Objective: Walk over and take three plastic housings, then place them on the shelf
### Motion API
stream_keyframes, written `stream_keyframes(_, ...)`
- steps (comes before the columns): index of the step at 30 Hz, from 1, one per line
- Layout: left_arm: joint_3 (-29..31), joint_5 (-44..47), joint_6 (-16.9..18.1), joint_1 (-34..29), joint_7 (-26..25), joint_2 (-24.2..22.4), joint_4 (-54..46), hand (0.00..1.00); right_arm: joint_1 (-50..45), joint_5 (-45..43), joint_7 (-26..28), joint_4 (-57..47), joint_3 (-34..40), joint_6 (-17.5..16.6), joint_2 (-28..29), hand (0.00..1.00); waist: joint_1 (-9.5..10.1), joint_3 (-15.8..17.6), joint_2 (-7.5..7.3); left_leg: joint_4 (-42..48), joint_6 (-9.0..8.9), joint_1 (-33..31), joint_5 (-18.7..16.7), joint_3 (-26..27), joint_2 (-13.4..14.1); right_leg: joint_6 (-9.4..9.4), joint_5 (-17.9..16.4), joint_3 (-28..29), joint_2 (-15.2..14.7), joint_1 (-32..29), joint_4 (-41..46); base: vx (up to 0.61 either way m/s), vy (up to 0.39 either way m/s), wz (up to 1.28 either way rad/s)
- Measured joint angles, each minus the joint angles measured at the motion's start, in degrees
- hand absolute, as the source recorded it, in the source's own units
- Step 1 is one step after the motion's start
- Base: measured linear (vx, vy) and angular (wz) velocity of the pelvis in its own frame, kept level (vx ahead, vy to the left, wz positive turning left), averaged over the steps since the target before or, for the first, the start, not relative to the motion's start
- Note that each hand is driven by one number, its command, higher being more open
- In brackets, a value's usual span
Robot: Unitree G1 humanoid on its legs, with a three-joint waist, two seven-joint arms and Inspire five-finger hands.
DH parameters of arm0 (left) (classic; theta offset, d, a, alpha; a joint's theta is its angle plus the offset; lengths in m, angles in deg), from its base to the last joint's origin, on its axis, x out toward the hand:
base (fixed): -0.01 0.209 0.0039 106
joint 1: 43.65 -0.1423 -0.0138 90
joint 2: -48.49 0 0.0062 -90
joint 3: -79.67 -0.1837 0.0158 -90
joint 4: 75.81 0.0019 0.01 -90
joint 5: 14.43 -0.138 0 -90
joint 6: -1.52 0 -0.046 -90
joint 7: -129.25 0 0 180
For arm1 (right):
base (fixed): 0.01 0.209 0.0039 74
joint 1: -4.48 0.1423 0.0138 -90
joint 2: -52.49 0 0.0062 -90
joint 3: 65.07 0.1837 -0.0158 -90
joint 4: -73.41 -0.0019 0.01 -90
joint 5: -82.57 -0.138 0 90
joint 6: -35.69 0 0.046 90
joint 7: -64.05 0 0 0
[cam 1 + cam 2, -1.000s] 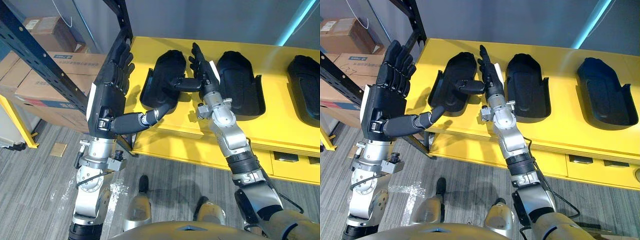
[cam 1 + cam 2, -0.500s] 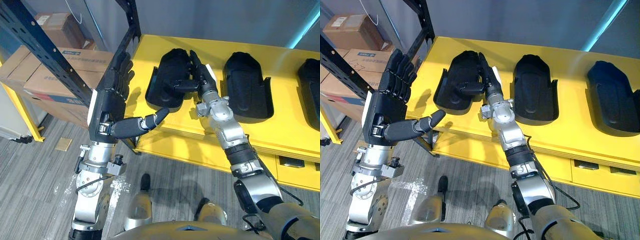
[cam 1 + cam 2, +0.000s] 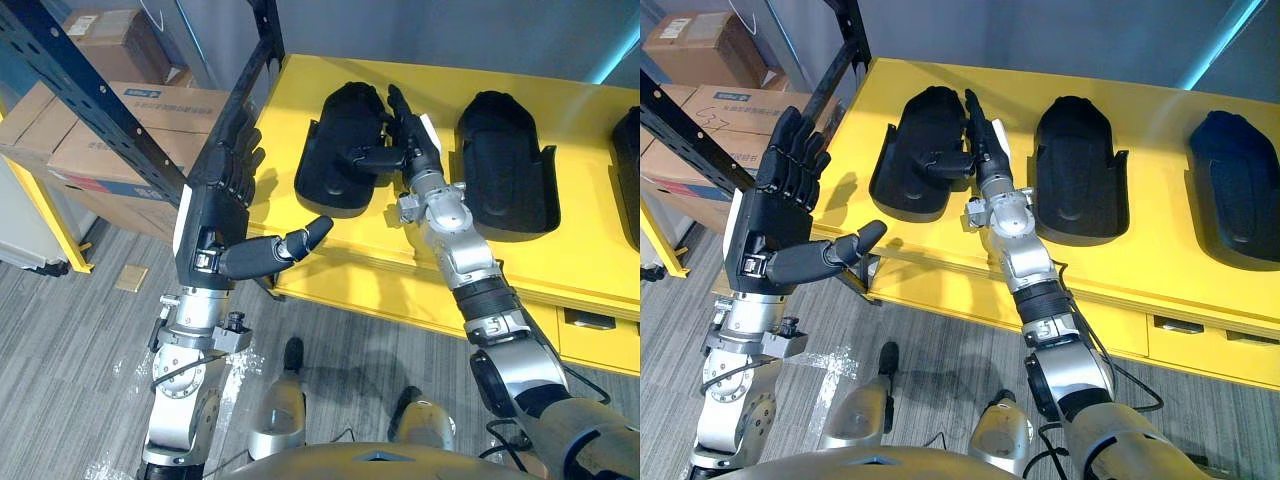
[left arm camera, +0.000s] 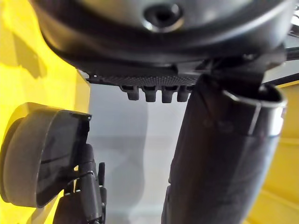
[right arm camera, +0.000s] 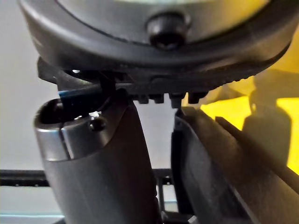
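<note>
Three black plastic housings lie in a row on the yellow table (image 3: pixel 330 245): the left housing (image 3: pixel 342 150), the middle housing (image 3: pixel 505 165) and the right housing (image 3: pixel 1235 190). My right hand (image 3: pixel 412 140) stands against the left housing's right edge with its fingers straight. Its thumb reaches sideways over that housing's rim. In the right wrist view the thumb (image 5: pixel 103 168) sits beside the housing's dark edge (image 5: pixel 210 177). My left hand (image 3: pixel 215 210) is raised and open in front of the rack, well clear of the table, holding nothing.
A dark metal shelf rack (image 3: pixel 110 95) rises at the left, its upright (image 3: pixel 265 45) meeting the table's corner. Cardboard boxes (image 3: pixel 120 130) are stacked behind it, and a yellow post (image 3: pixel 45 210) stands lower left. Grey plank floor lies below the table's front edge.
The whole view has shifted, so the camera has moved. My right hand has shifted only slightly at the left housing's right edge. The left hand stays raised and open.
</note>
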Motion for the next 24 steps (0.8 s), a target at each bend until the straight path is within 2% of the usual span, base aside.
stream_keyframes(3, 0.0, -2.4, -0.2, -0.5, -2.1, 0.0, 1.7, 1.00, -6.2, -0.2, -0.3, -13.6, 0.3, -2.0, 0.7, 1.00, -0.35, 0.0, 0.00, -0.6, -0.13, 0.3, 0.1, 1.0, 0.0, 0.46, 0.6, 0.9, 0.1, -0.4, -0.7, 0.05, -0.008, -0.14)
stream_keyframes(5, 0.0, -3.2, -0.8, -2.0, -3.5, 0.0, 2.1, 1.00, -10.7, -0.7, -0.3, -23.2, 0.3, -6.1, 2.2, 1.00, -0.78, 0.0, -0.04, -0.9, -0.41, 1.2, 0.0, 2.6, 0.1, 0.93, 1.3, 2.3, 0.4, -0.3, -1.5, 0.07, -0.002, -0.35)
stream_keyframes(7, 0.0, -4.9, -0.8, -2.4, -5.6, 0.0, 2.0, 1.00, -14.2, -4.1, -1.1, -30.5, 0.5, -11.9, 3.5, 1.00, -1.84, -0.1, -0.11, -1.9, -0.41, 2.8, -0.3, 4.3, 0.3, 1.18, 2.3, 3.4, 1.0, 0.8, -3.8, 0.07, 0.007, -0.36)
stream_keyframes(9, 0.0, -8.3, -0.5, -1.9, -8.5, 0.0, 1.9, 1.00, -17.3, -6.9, -1.9, -34.5, 1.5, -16.2, 4.7, 1.00, -2.23, -0.4, -0.48, -2.0, -0.57, 3.2, -0.6, 4.9, 0.4, 1.31, 2.9, 3.8, 1.4, 1.4, -5.3, 0.04, 0.010, -0.21)
stream_keyframes(11, 0.9, -11.3, 0.5, -1.8, -12.0, -0.1, 1.4, 1.00, -23.1, -10.3, -2.7, -39.6, 4.1, -22.6, 7.5, 1.00, -3.03, -1.4, -1.35, -2.1, -0.49, 4.0, -1.4, 6.3, 0.5, 1.56, 3.8, 4.9, 1.9, 2.0, -7.5, 0.04, 0.015, -0.25)
stream_keyframes(13, 1.7, -13.4, 1.1, -1.7, -14.0, -0.1, 1.2, 1.00, -28.2, -11.6, -2.6, -41.1, 6.1, -25.3, 8.7, 1.00, -3.73, -2.9, -1.89, -2.2, -0.39, 4.3, -1.8, 6.7, 0.5, 1.79, 4.5, 5.1, 2.1, 2.9, -9.2, 0.07, 0.012, -0.16)
stream_keyframes(15, 2.8, -15.0, 1.8, -1.7, -15.0, -0.2, 0.9, 1.00, -33.1, -11.3, -2.6, -41.4, 7.7, -25.7, 8.9, 1.00, -4.41, -4.1, -2.20, -2.2, -0.61, 4.7, -2.3, 7.3, 0.5, 1.89, 5.0, 5.4, 2.3, 3.5, -10.4, 0.07, 0.008, -0.13)
stream_keyframes(19, 5.1, -18.1, 1.9, -2.8, -15.6, -2.4, 0.8, 1.00, -42.6, -11.3, -0.3, -41.2, 10.2, -25.2, 9.0, 1.00, -4.93, -5.6, -1.67, -2.3, -0.72, 6.1, -3.1, 8.7, 0.7, 1.96, 6.1, 6.3, 2.9, 5.3, -13.1, 0.03, 0.000, -0.15)
stream_keyframes(24, 6.3, -21.0, 1.7, -6.9, -15.8, -2.3, 0.9, 1.00, -46.3, -11.7, 1.6, -41.2, 13.5, -26.3, 9.2, 1.00, -5.22, -7.1, -1.67, -2.3, -1.17, 7.3, -3.6, 10.1, 1.6, 1.70, 7.5, 7.3, 4.0, 6.7, -15.7, -0.01, -0.010, -0.16)
